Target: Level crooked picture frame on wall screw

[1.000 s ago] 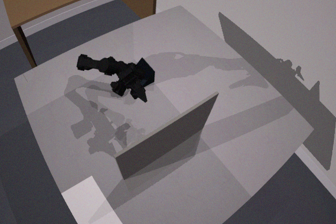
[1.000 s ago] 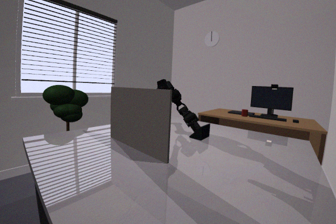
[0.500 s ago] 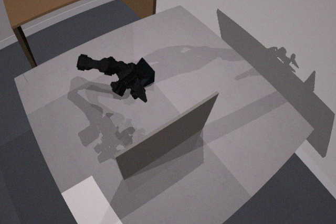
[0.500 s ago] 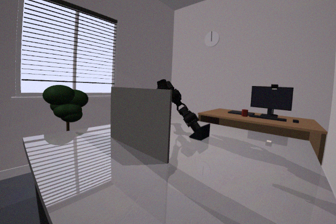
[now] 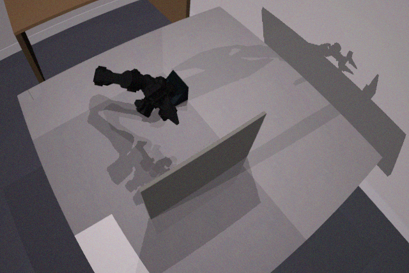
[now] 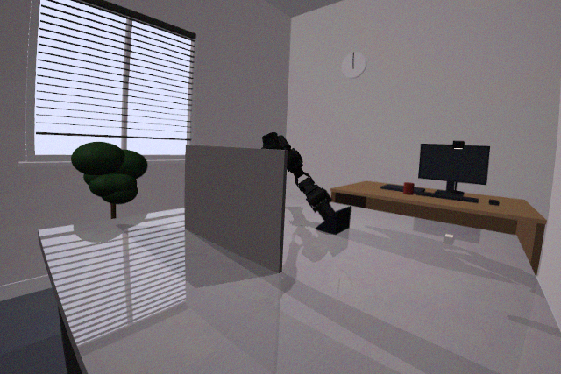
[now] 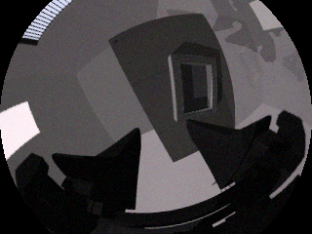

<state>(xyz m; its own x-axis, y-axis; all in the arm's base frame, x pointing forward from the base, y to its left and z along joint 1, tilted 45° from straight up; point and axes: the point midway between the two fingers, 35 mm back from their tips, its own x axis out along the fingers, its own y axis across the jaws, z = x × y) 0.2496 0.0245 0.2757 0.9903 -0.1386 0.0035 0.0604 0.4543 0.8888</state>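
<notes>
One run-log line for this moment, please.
black parallel-jaw gripper: open, empty | dark rectangular picture frame: on grey wall panel, ahead, untouched | phase: approach
</notes>
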